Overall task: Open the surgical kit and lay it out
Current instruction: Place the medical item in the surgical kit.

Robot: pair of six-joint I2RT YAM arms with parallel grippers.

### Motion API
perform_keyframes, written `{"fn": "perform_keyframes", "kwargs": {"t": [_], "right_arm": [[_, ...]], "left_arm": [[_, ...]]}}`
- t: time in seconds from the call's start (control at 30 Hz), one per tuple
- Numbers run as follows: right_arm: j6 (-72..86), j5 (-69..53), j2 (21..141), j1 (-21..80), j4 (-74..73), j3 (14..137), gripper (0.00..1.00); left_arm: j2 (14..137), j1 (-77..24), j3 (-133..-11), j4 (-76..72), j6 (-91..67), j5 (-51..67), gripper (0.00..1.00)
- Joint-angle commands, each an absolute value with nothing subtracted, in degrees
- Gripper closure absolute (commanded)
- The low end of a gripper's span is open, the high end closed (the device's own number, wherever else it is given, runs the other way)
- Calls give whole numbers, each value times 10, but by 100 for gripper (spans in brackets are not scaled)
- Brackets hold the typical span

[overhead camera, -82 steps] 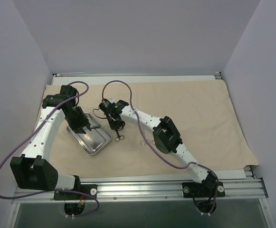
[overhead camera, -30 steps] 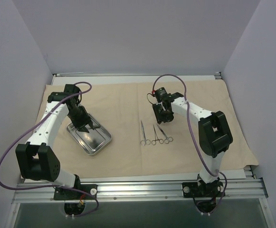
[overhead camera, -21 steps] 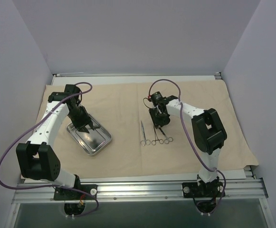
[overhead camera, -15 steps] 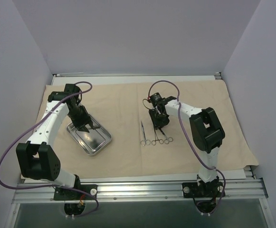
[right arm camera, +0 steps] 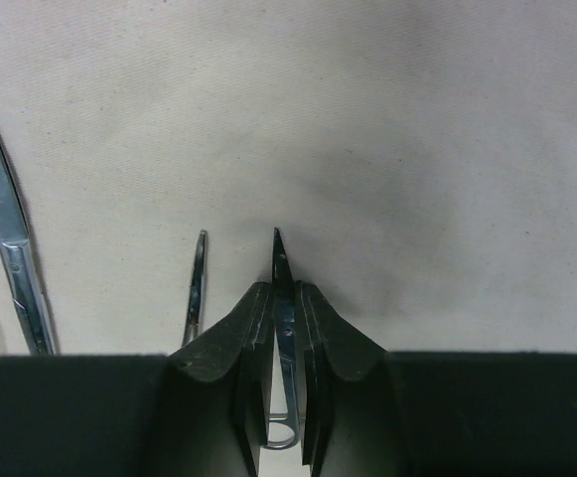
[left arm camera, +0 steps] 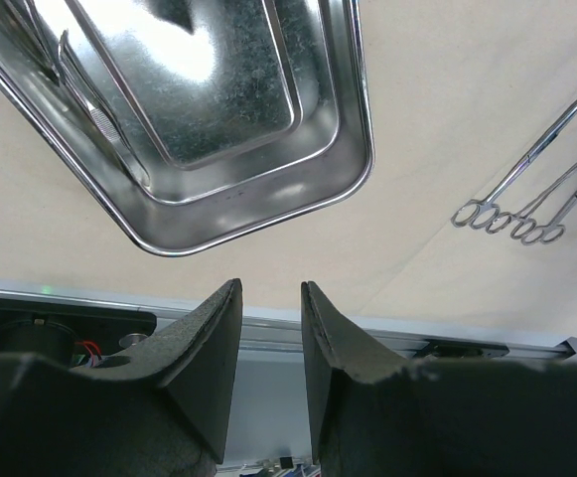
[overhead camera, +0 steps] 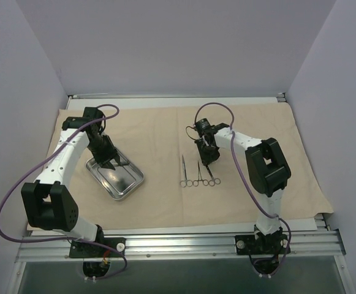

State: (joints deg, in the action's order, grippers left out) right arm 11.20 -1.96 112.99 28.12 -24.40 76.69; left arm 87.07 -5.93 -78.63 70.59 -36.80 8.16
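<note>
The beige cloth wrap (overhead camera: 257,122) lies spread flat over the table. On its left stands the steel tray (overhead camera: 119,197), with slim tweezers (left arm camera: 94,114) along one wall. My left gripper (overhead camera: 110,162) hangs over the tray's far end, open with nothing between its fingers (left arm camera: 218,318). Three ring-handled instruments lie side by side mid-cloth: a long one (overhead camera: 184,171), a middle one (overhead camera: 198,173) and a right one (overhead camera: 211,176). My right gripper (overhead camera: 207,158) is down on the right instrument (right arm camera: 278,253), its fingers pressed on both sides of the blades, whose tip pokes out ahead.
The tray's rim (left arm camera: 362,169) and the row of instruments (left arm camera: 526,189) show in the left wrist view, with the table's metal front rail (overhead camera: 184,242) beyond the cloth edge. Bare cloth (right arm camera: 417,119) stretches to the right of the instruments.
My right gripper swung right from near the tray, came down over the rightmost instrument and closed its jaws on it. The left arm has held still.
</note>
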Motion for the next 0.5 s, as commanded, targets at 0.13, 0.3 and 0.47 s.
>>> {"fn": "perform_keyframes", "kwargs": {"t": [0.13,0.3,0.47], "right_arm": [[126,37,1135,263,-261,771,93],[116,56,1129,258,-266,773,93],[112,68,1115,251,-270,765,92]], "left_arm": [[870,-55,-809,707,-360,82,61],[869,-54,-810,707,-360,83,61],[870,-54,-809,708,-360,83,61]]}}
